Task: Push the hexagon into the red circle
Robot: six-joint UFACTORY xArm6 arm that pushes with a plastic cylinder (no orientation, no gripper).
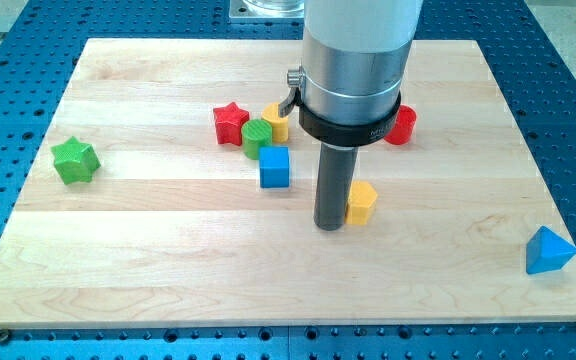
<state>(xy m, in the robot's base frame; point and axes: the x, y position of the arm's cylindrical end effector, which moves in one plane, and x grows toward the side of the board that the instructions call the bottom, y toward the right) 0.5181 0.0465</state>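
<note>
The yellow hexagon [362,203] lies on the wooden board [148,260] just right of centre. My tip [330,227] stands on the board against the hexagon's left side, touching it or nearly so. The red circle [402,125] lies toward the view's top right of the hexagon, partly hidden behind the arm's metal body [353,70].
A blue cube [274,167] sits left of my tip. Above it are a green round block [257,138], a red star [231,123] and a yellow block [276,122], close together. A green star [75,160] is at the far left, and a blue triangle [549,251] at the lower right edge.
</note>
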